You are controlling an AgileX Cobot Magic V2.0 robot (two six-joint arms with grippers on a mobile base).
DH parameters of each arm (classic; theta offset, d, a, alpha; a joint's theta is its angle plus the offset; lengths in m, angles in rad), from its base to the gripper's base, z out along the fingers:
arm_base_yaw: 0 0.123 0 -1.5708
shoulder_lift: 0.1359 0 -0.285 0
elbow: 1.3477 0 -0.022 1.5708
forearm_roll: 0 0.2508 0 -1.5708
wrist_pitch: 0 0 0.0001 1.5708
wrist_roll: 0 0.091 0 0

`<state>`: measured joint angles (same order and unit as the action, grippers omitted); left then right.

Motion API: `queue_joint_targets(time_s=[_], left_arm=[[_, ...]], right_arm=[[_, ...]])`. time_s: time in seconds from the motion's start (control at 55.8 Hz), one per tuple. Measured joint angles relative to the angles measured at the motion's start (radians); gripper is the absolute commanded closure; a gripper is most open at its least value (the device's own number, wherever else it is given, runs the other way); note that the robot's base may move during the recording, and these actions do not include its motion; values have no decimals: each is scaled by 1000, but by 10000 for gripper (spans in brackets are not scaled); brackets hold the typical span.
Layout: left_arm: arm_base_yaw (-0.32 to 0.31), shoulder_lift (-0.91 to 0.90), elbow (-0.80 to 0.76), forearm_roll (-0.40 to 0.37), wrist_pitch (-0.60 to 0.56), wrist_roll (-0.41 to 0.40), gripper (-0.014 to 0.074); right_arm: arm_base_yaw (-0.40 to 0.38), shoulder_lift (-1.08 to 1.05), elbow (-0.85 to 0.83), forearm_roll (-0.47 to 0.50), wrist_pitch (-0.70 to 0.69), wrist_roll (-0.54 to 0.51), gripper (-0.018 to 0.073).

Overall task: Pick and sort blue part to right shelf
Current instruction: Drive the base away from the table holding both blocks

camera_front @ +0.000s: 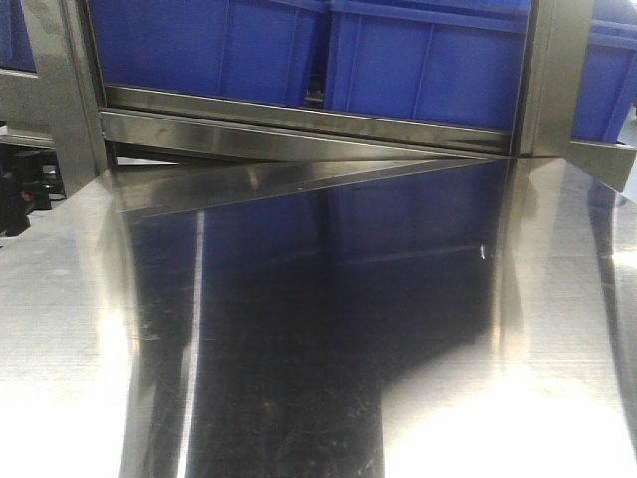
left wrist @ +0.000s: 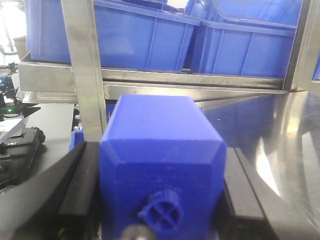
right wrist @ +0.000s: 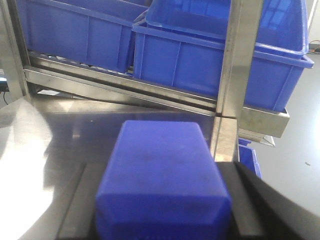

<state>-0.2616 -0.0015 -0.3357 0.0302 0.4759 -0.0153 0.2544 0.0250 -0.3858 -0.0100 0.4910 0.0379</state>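
The left gripper (left wrist: 160, 172) is clamped on a blue part (left wrist: 157, 125) filling the lower centre, the right gripper (right wrist: 162, 212) likewise on its own blue block (right wrist: 160, 160), so I would lift each level, clear the steel post (right wrist: 242, 60), and release over the upper-right bin (right wrist: 195, 65).

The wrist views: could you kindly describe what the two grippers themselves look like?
The left gripper has two flat, matte black fingers, long and straight-edged. The right gripper has similar dark, slab-like fingers, blurred by closeness. No cables or markings show on the fingers in either view.
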Motion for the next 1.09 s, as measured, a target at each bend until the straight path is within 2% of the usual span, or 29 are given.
queue_joint_targets(time_s=[1.094], left_arm=[[0,0,1,2,2,0,261]], right_arm=[[2,0,2,0,1,-2,407]])
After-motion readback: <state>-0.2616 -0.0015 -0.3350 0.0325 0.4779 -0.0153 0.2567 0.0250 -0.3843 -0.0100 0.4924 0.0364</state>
